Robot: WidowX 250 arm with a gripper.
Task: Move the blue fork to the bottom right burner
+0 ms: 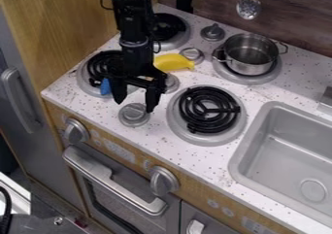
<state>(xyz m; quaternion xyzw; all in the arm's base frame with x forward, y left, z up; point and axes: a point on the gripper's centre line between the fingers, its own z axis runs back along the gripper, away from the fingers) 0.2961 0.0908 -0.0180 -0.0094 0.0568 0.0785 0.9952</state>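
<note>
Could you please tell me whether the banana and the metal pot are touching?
Apart: the camera view shows white counter between the banana and the pot.

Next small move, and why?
Probably shift the open gripper toward picture left, over the blue piece, likely the fork, before closing: that piece shows at the front left burner, beside the fingers, not between them.

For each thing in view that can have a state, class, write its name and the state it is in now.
Pincer: open, over the stove top
Blue fork: at the front left burner, partly hidden
Pot: upright, lidless
Banana: lying down
Slotted spoon: hanging
Oven door: shut
</note>
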